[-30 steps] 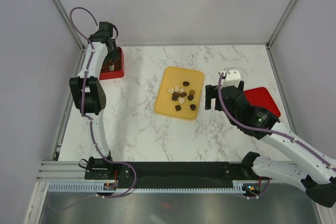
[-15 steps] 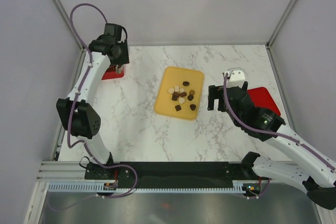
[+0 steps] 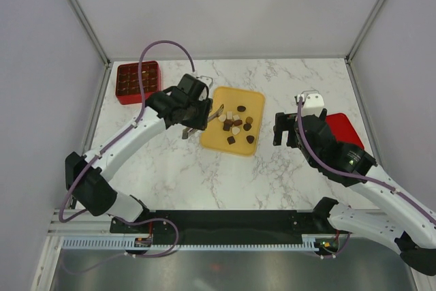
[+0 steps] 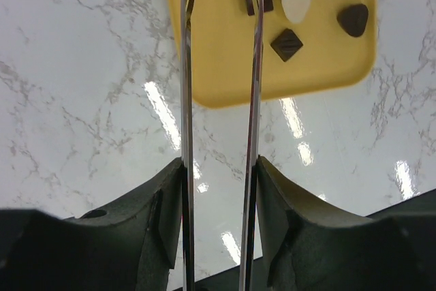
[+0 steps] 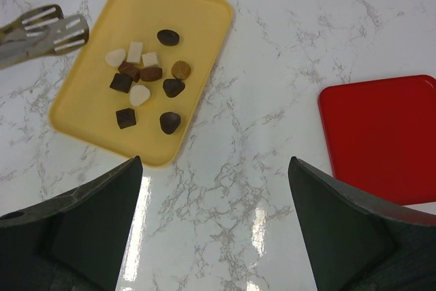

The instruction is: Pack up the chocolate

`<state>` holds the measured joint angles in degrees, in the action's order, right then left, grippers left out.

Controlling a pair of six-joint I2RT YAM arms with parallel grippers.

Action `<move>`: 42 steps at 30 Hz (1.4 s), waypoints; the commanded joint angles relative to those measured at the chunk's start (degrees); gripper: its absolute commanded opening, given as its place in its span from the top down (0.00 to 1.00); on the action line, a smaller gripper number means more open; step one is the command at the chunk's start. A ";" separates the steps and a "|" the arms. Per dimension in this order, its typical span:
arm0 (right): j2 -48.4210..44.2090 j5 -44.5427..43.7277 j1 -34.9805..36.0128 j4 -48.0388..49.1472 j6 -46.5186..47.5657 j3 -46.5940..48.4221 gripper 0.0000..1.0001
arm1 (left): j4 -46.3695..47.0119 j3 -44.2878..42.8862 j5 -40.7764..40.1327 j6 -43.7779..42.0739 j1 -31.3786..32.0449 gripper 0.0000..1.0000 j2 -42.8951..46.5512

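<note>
Left hand (image 3: 197,112): clenched on tongs (image 5: 44,28), whose two blades run forward between its fingers.
Tongs: tips slightly apart and empty, at the left rim of the tray (image 3: 216,138).
Right hand (image 5: 211,189): released, jaws wide, over the counter (image 3: 170,168) between the tray and the red lid (image 5: 381,138) at the right edge.
Chocolate (image 5: 143,80): loose cluster on the tray, mid-counter toward the far edge; more dark pieces appear to sit in the box (image 3: 126,83) at the far-left corner.
Change: one second ago the left arm was over the box; it has swung right to the tray. The right arm has barely shifted. The cluster looks unchanged.
Meaning: probably a return trip, with the next pick about to start; many pieces remain unpacked.
</note>
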<state>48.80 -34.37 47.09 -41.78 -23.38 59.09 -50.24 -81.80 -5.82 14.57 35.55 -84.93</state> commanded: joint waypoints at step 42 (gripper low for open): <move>-0.63 -3.42 0.02 -0.15 0.35 1.03 0.04 | 10.34 0.59 -4.81 -1.03 3.91 0.53 -15.01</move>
<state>48.47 -36.14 47.09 -42.09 -23.70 59.09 -43.03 -78.87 -8.91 15.38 39.57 -99.92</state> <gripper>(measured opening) 0.967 0.481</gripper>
